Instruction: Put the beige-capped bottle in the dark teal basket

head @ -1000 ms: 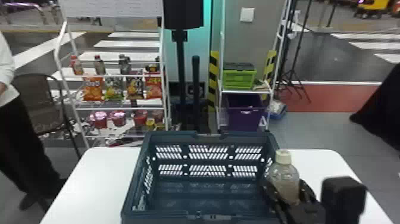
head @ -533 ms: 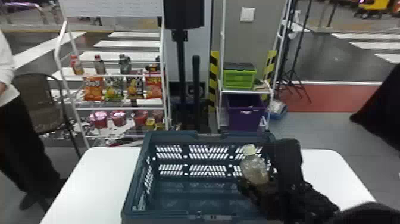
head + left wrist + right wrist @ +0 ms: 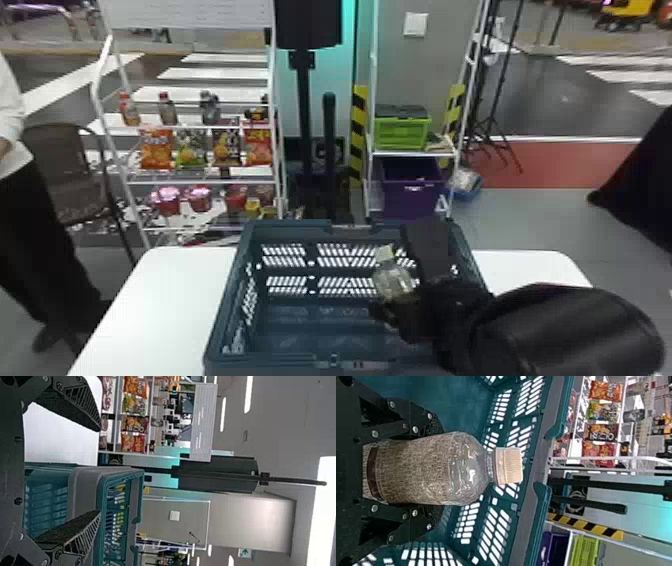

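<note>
As I hold my right gripper (image 3: 401, 308) over the inside of the dark teal basket (image 3: 225, 300), its two fingers press on opposite sides of the beige-capped bottle (image 3: 415, 471). The lower body sits between them, back toward the palm, while the clear shoulder and the ribbed cap (image 3: 509, 466) stick out past my fingertips. The head view has the bottle tilted, with its cap leaning away from my arm toward the left and the basket's far wall behind it. I cannot tell how deep its base is against the rim. My left gripper (image 3: 100, 471) has its fingers spread wide with nothing between them, near the basket's left side.

The basket stands upright on the white counter (image 3: 165, 300), its slotted walls around an inside where I see nothing lying loose.

Farther off to the left is a white rack (image 3: 278, 165) with small bottles (image 3: 167, 110) on top, snack bags (image 3: 156, 150) below them and red cups (image 3: 199, 199) lower down. To the right, a green crate (image 3: 402, 132) sits on a shelf above a purple crate (image 3: 412, 195).
</note>
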Available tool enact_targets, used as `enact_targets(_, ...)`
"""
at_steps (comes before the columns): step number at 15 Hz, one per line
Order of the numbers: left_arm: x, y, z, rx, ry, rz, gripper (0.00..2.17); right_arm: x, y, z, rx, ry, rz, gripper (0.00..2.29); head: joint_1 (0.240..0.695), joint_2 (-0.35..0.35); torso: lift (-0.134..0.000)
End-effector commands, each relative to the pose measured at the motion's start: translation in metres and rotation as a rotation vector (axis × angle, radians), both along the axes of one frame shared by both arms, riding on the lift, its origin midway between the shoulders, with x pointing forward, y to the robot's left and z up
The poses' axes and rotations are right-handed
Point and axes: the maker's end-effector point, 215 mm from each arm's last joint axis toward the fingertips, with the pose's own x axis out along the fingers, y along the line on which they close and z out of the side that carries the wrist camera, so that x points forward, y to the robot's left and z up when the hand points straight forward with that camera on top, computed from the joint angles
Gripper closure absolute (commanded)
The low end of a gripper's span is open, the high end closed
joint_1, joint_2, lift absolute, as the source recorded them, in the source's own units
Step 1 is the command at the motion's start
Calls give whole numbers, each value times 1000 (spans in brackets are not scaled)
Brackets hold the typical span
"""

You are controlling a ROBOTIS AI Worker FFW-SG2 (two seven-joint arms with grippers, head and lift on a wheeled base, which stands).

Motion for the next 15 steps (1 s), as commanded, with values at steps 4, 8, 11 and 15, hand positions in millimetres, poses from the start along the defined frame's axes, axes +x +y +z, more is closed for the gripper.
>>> enact_targets(4, 1, 2, -1, 1, -1, 3, 154, 7, 15, -38, -19, 100, 13, 2071, 499, 0, 0)
enact_targets(8, 1, 4, -2, 1, 0, 6, 154, 9, 10, -60, -39, 154, 9, 2064, 499, 0, 0)
enact_targets(11, 1, 5, -2, -1, -2, 8, 154, 11, 8, -67, -42, 164, 4, 1902, 499, 0, 0)
enact_targets(15, 2, 5, -2, -2, -2, 7, 154, 9, 14, -66, -12, 171, 11, 329, 499, 0, 0)
